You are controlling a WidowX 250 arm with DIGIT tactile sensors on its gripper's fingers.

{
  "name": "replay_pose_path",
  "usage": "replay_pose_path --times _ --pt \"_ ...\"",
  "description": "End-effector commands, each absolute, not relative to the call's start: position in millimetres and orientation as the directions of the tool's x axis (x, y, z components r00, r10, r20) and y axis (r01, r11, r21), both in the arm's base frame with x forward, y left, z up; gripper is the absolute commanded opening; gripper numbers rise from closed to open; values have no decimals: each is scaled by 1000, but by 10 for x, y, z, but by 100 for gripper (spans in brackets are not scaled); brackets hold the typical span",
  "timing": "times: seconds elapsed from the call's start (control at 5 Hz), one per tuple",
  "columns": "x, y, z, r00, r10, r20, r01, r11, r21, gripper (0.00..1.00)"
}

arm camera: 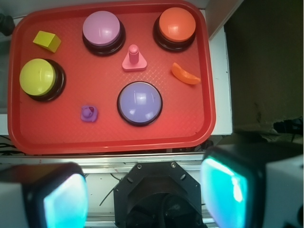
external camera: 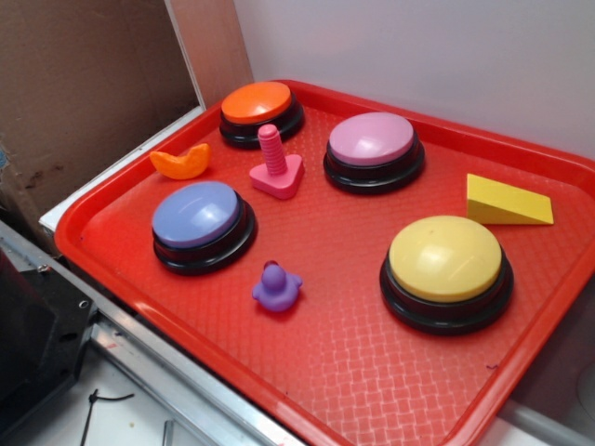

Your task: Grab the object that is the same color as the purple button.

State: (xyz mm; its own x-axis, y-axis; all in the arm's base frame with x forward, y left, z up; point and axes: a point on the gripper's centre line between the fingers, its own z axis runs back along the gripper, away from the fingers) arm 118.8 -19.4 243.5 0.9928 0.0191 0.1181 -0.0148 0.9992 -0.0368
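While hovering high over the red plastic tray (arm camera: 209, 95), keeping gripper (arm camera: 145, 194) spread wide, empty. Waiting untouched just beside the lavender-blue dome button (external camera: 197, 216): small purple plastic duck toy (external camera: 276, 287), free for grasping.

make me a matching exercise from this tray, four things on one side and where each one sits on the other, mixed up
Things:
1. purple duck
2. pink peg
3. yellow wedge
4. orange crescent

Places, exterior view:
A. near the tray's right edge, behind the yellow button
B. between the orange button and the pink button
C. in front of the purple button, to its right
D. by the tray's left rim, left of the peg

Pairs: 1-C, 2-B, 3-A, 4-D
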Motion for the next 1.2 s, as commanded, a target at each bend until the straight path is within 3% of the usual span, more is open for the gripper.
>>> replay_pose_path --times 0.0,0.2,0.4,0.6,0.8,1.0 --pt "1188 -194 2435 993 19 118 -15 999 -37 100" --pt "1188 -194 2435 993 19 118 -15 999 -37 100" --pt "1464 -571 2531 973 -178 149 181 983 -6 100" --pt "1750 -1041 2493 921 -369 125 369 929 29 100" --pt "1887 -1240 2162 863 -504 20 503 863 49 100" --pt "1816 -932 1643 846 -526 -87 528 849 3 100"
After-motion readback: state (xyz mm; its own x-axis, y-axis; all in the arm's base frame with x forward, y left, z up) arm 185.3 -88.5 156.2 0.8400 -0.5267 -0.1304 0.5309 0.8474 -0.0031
